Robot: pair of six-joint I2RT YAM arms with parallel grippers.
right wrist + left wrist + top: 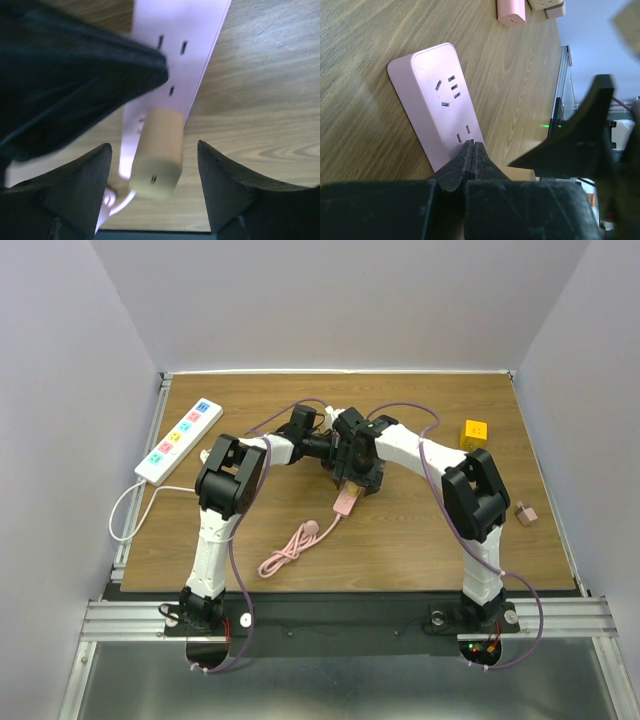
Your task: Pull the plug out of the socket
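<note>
Evidently the pink socket strip is pinned beneath the left gripper, fingers together, apparently to steady it, while its tan plug is straddled by the right gripper, fingers apart.

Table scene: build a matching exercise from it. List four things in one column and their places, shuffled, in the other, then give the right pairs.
Things:
1. white power strip
2. yellow cube
3. beige plug
4. pink power strip

Places:
A. between the open fingers of the right gripper
B. at the left edge of the table
C. at the shut tips of the left gripper
D. far right part of the table

Pairs: 1-B, 2-D, 3-A, 4-C
</note>
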